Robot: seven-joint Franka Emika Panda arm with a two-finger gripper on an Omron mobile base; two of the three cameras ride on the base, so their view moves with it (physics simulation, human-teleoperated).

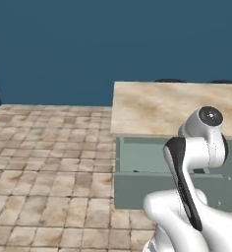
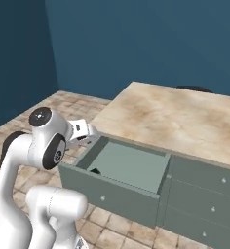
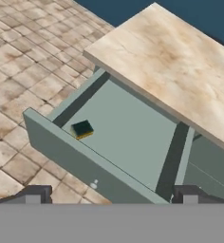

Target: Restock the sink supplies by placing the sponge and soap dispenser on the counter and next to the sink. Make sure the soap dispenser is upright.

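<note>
**Sponge found in the drawer, nothing moved yet**

Since the left base view gives me mostly my own white arm, I take little from it: a beige marbled top [image 1: 172, 106] with no sink in it, over grey-green cabinet fronts, on a floor of mottled tan tiles [image 1: 49, 167] before a flat dark blue wall.

From the right base view, the top drawer [image 2: 122, 168] stands pulled well out, a shallow grey-green box with a smooth, matte floor. My claw [image 2: 85, 133] hangs at the drawer's far left corner, above its rim. A small dark shape near the front wall may be the sponge, though I cannot be sure from here.

In the hand view the sponge [image 3: 82, 128] is plain: a little rectangular block, dark green face up, a yellow layer showing along one edge, lying flat in the drawer's left part just behind the front panel. My two dark fingertips stand spread as wide as they go, holding nothing.

I judge the task barely begun: sponge still to lift out, soap dispenser still to find, both still to reach the sink
</note>
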